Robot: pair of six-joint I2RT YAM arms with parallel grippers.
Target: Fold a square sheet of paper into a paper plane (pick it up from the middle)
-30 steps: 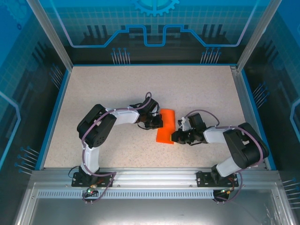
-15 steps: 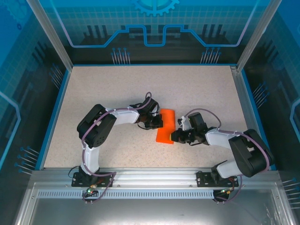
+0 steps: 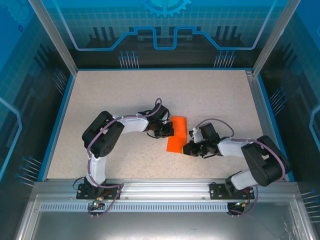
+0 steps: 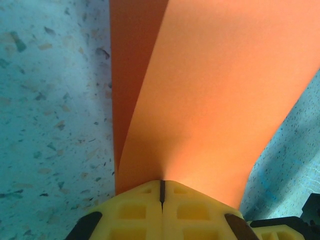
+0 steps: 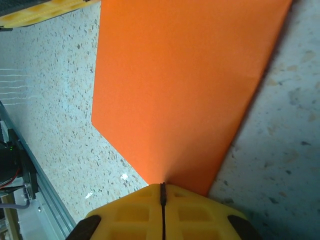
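1. My left gripper (image 4: 161, 184) is clenched on the thin, bright orange paper sheet (image 4: 210, 100), which is folded over into a long strip. My yellow fingertips meet on its edge, and a darker lower layer peeks out along the left side
2. My right gripper (image 5: 162, 187) is also pinched tight on that orange paper sheet (image 5: 185, 85), biting it at a corner, with the flat face of the paper spreading away from my fingers
3. From above, the orange paper sheet (image 3: 176, 136) rests on the speckled beige tabletop (image 3: 125, 95) near the middle, a little towards my bases. My left gripper (image 3: 167, 131) is at its left long edge and my right gripper (image 3: 187, 148) at its near right corner
4. Compared with a second ago, the paper lies in the same spot and my left arm has not shifted
5. My right gripper has slid slightly nearer my base along the strip's right side, its jaws have closed a touch tighter, and my right elbow has swung lower in the overhead view
6. In my right wrist view, a yellow finger (image 5: 45, 12) of my left gripper sits by the paper's far corner
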